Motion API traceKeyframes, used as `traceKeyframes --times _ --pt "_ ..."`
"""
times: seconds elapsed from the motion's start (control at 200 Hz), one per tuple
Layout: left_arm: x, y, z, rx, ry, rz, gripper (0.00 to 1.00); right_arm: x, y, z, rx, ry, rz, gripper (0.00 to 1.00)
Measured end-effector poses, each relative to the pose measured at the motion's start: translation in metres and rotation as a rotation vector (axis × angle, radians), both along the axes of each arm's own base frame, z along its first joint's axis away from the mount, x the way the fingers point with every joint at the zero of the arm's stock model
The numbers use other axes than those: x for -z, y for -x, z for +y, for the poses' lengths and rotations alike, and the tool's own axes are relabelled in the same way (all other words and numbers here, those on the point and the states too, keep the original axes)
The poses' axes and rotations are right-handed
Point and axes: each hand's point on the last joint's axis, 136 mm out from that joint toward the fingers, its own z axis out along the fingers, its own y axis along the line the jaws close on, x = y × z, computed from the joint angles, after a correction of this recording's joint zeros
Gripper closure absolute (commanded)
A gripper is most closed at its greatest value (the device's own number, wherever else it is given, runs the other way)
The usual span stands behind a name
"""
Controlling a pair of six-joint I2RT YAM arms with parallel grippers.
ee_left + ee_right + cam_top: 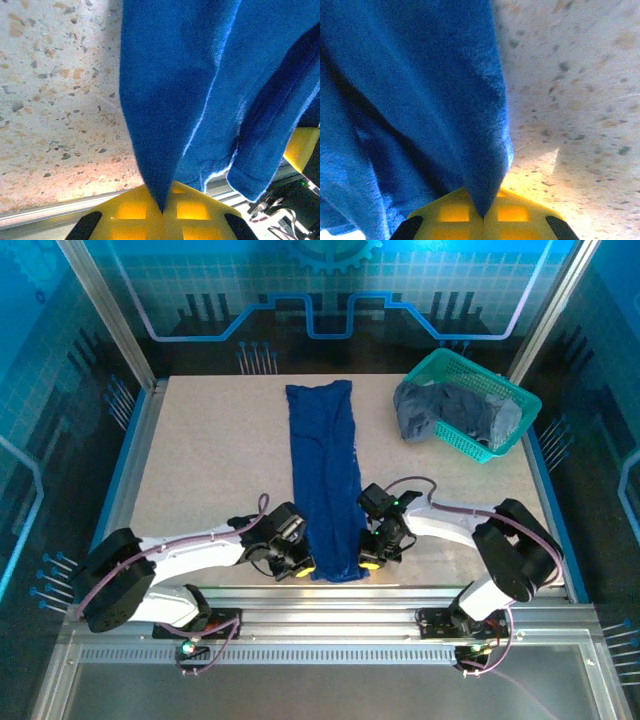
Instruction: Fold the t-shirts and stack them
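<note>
Our left gripper [161,211] and right gripper [483,214] each clamp a near corner of the royal blue t-shirt [324,480], folded long; grey-blue t-shirts [455,412] fill the teal basket [468,444] beyond us.

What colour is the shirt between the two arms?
Royal blue; the shirt shows best in the top view.

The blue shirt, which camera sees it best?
The top external view: the whole blue shirt lies there as a long strip on the table. Each wrist view gives a pinched corner close up.
</note>
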Motion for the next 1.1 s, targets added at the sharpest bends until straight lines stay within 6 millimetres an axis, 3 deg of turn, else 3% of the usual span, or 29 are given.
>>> traceKeyframes --times 0.125,0.235,0.415,0.555,0.67,0.81,0.885,0.94,1.02,1.1 --pt "-0.016 -0.006 0.003 -0.021 0.013 -0.048 1.0 -0.021 -0.01 -0.001 0.013 -0.014 -0.06 1.0" --pt "-0.044 -0.029 0.006 -0.081 0.061 -0.122 1.0 -0.051 -0.037 0.004 0.042 -0.049 -0.127 1.0" --pt "-0.082 -0.094 0.027 -0.242 0.117 -0.215 1.0 -0.097 -0.101 0.013 0.085 -0.097 -0.232 1.0" --pt "-0.101 -0.149 0.041 -0.305 0.127 -0.258 1.0 -0.113 -0.152 0.019 0.105 -0.103 -0.271 1.0" --pt "-0.103 -0.19 0.048 -0.327 0.131 -0.268 1.0 -0.112 -0.192 0.024 0.117 -0.098 -0.284 1.0" --pt "-0.084 -0.24 0.052 -0.336 0.124 -0.246 0.99 -0.094 -0.239 0.028 0.131 -0.082 -0.273 1.0" --pt "-0.07 -0.263 0.054 -0.332 0.125 -0.228 0.72 -0.079 -0.259 0.029 0.139 -0.075 -0.256 0.75" --pt "-0.061 -0.28 0.055 -0.329 0.125 -0.22 0.62 -0.069 -0.272 0.029 0.138 -0.071 -0.249 0.59" --pt "-0.054 -0.3 0.06 -0.319 0.111 -0.235 0.52 -0.059 -0.289 0.026 0.14 -0.068 -0.255 0.5" --pt "-0.061 -0.306 0.067 -0.318 0.1 -0.26 0.51 -0.057 -0.294 0.018 0.144 -0.058 -0.259 0.47"
